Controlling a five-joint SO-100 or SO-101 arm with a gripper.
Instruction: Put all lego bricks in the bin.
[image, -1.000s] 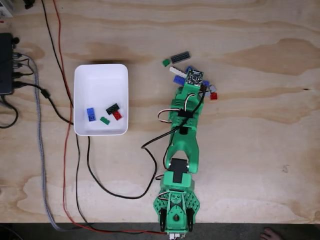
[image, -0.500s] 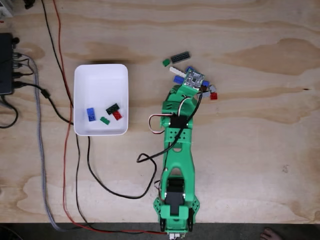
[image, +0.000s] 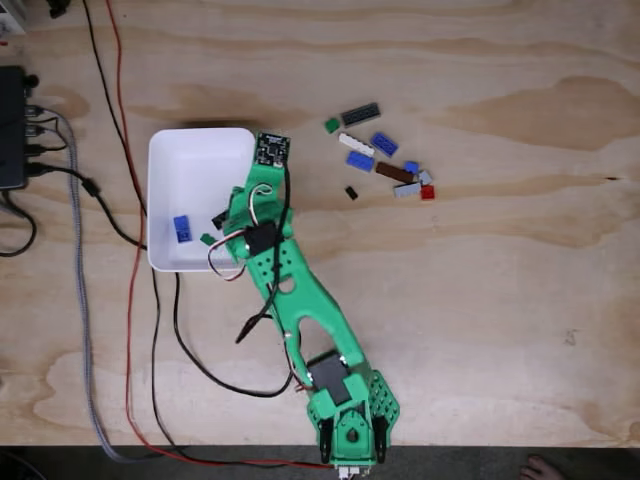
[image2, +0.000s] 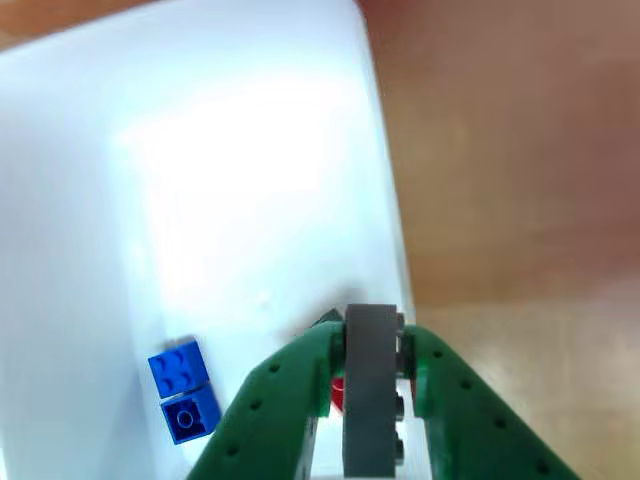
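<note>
Clamping a grey brick (image2: 371, 385) between both green fingers of the claw (image2: 372, 400), long axis running away from the camera in the other view, studs facing right; hanging over the white bin (image2: 250, 180), just inside its right-hand wall as that view shows it, so the drop looks to need only opening, bin lying directly beneath; sitting below and left of the claw in the bin, a blue brick (image2: 184, 392); peeking from behind the fingers, something red and something dark, too hidden to call.

Reaching in the fixed view from the bottom edge up-left, arm crossing the bin's (image: 165, 150) right wall, blue brick (image: 181, 228) and a small green one (image: 207, 239) lying beside it in the bin; waiting well apart to the right on the wooden table (image: 500, 300), the loose pile of bricks (image: 385, 165), nothing standing between; trailing cables (image: 130, 200) left of the bin, clear of the drop.
</note>
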